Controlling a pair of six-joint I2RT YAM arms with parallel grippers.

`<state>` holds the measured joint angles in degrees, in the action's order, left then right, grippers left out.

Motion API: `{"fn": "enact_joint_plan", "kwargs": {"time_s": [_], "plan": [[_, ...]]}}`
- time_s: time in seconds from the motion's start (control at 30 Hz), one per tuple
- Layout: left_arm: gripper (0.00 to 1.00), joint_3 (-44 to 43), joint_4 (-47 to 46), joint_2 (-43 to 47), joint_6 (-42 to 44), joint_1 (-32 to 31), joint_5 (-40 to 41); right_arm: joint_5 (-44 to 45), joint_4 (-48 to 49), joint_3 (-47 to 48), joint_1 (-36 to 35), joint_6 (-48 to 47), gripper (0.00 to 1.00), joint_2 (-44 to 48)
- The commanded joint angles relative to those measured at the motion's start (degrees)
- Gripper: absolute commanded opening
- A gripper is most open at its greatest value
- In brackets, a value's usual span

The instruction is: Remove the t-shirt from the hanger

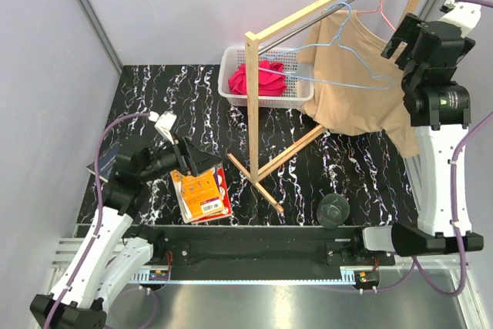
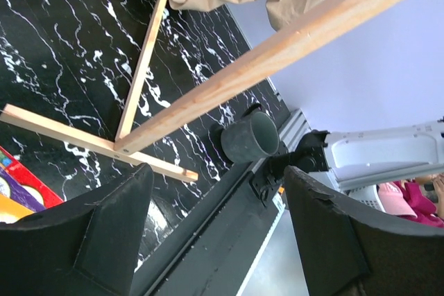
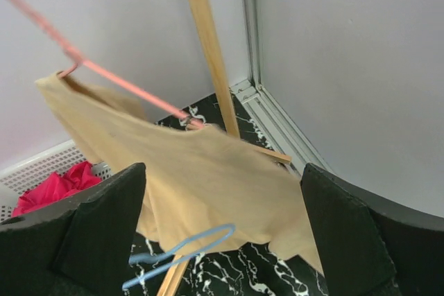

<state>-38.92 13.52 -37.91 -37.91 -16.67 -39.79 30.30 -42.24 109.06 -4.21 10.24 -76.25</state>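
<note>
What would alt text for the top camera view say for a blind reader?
A tan t-shirt hangs from a wooden clothes rack on a black marbled table. The right arm's open end effector is raised beside it; a white basket of red cloth sits behind.

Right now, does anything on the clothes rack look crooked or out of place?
Yes: the tan t-shirt droops lopsided off the pink hanger, bunched low instead of draped evenly. The blue hanger beside it hangs bare.
</note>
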Motion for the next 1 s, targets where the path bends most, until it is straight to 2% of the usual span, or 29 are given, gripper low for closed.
{"fn": "enact_joint_plan", "kwargs": {"time_s": [0.0,0.13,0.3,0.47,0.63,0.73,0.87,0.93,0.97], "plan": [[0.8,-3.44,1.59,0.82,1.17,-0.3,-3.01,-19.6,4.43,-1.19,10.61,-1.18,1.0,0.04],[0.8,-5.81,4.41,0.47,3.54,-0.3,-2.84,-28.97,12.34,-13.83,16.24,-2.59,1.0,4.43],[0.8,-8.27,7.83,-0.85,5.3,-0.82,-3.36,-40.66,18.24,-21.42,21.51,-3.21,1.0,7.25],[0.8,-9.86,10.39,-1.81,6.62,-2.23,-3.19,-42.96,24.56,-29.68,22.05,-5.58,0.96,11.29],[0.8,-12.32,12.75,-2.96,8.2,-3.37,-2.58,-46.12,31.33,-34.52,22.31,-5.5,0.74,12.79],[0.8,-13.73,14.25,-3.4,9.34,-3.72,-1.61,-48.49,31.87,-34.09,22.4,-5.23,0.67,12.09],[0.8,-14.43,15.05,-3.84,9.96,-3.9,-1.17,-50.26,32.31,-33.73,22.4,-6.19,0.48,12.61],[0.8,-14.26,15.05,-4.01,9.7,-3.9,-0.9,-50.34,32.22,-33.65,22.4,-6.63,0.42,13.4],[0.8,-14.52,15.13,-4.19,9.61,-3.9,-0.82,-50.78,32.31,-33.47,22.4,-6.81,0.34,13.49]]}}
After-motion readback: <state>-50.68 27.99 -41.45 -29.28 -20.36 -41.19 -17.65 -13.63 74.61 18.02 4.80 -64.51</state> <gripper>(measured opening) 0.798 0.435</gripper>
